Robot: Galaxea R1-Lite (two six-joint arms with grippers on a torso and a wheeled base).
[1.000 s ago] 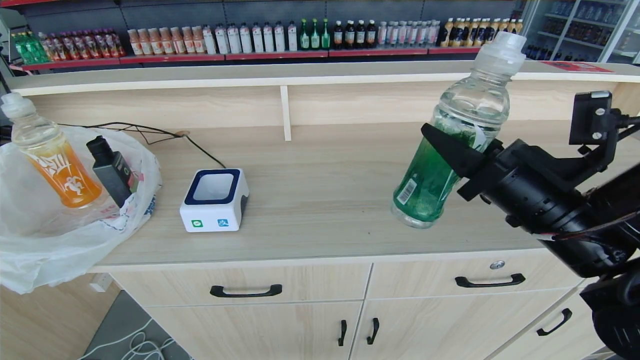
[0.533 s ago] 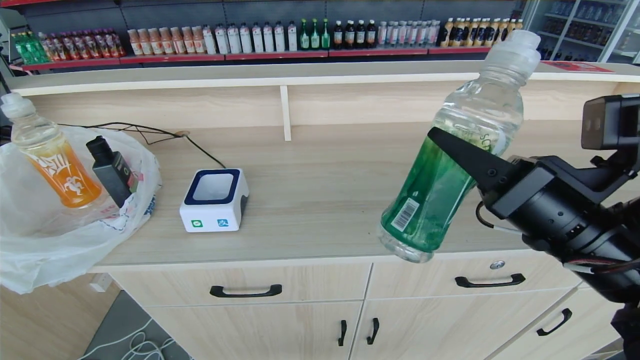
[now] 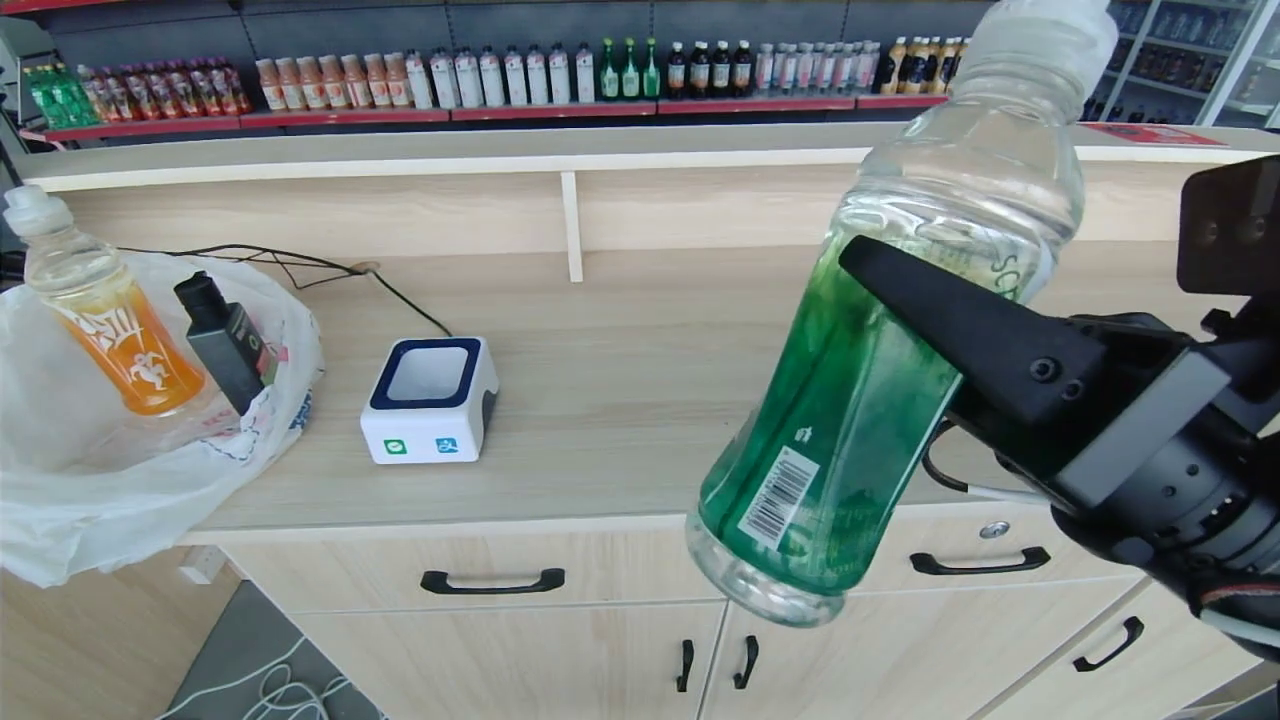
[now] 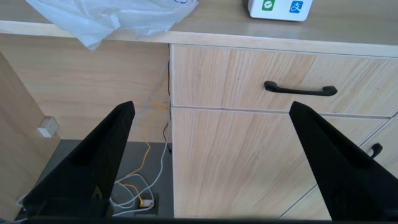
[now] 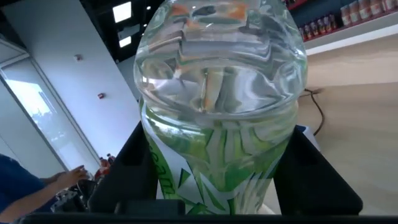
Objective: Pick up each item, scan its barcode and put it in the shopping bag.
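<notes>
- R gripper [image 3: 905,300]: fingers clamped on mid-body of green drink bottle [image 3: 850,430]. Bottle is in the air over front edge of counter [image 3: 620,400], tilted, cap up, barcode [image 3: 778,498] facing head cam.
- L gripper [image 4: 211,106]: fingers wide apart, empty, low in front of drawer [image 4: 249,74].
- Scanner [image 3: 430,400]: on counter, btwn shopping bag [image 3: 120,480] and green bottle.
- Bag: counter's left end, holds orange drink bottle [image 3: 110,330] + dark bottle [image 3: 225,345].

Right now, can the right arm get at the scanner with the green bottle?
Likely yes. The right gripper holds the bottle raised, and only bare counter lies between it and the scanner; the bag sits beyond.
</notes>
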